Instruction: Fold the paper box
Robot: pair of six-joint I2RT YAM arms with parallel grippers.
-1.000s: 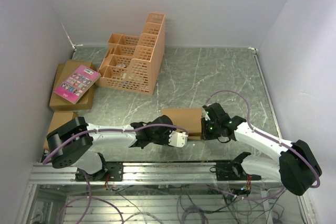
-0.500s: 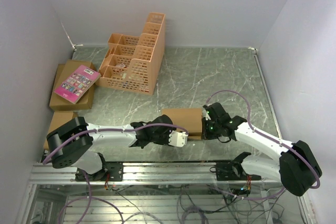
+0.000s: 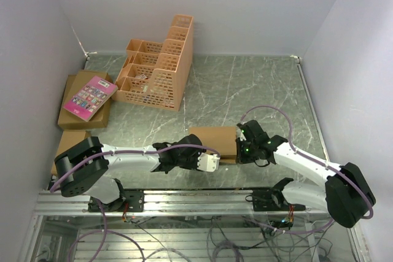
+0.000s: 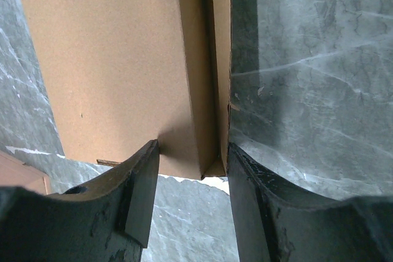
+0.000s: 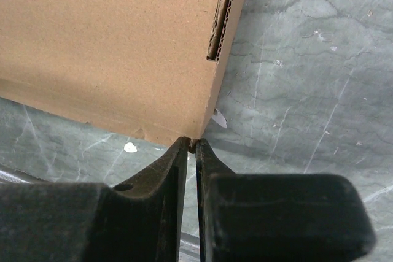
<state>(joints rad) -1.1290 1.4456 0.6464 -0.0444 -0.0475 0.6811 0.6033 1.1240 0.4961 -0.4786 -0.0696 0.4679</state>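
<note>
The paper box (image 3: 215,138) is a flat brown cardboard shape lying on the marble table near its front edge, between my two arms. My left gripper (image 3: 212,162) is at its near left side. In the left wrist view the box (image 4: 110,59) fills the upper left, and the left gripper (image 4: 193,170) stands open, its fingers on either side of the box's raised side wall. My right gripper (image 3: 241,146) is at the box's right end. In the right wrist view that gripper (image 5: 192,145) is shut on the thin bottom corner edge of the box (image 5: 110,41).
An orange lattice crate (image 3: 156,72) stands at the back left. A pink book (image 3: 90,96) lies on brown cartons (image 3: 80,119) at the left edge, with another carton (image 3: 69,142) nearer. A metal rail (image 3: 196,200) runs along the front.
The right gripper's jaws have drawn closer together on the box's corner. Neither arm nor the box has visibly shifted.
</note>
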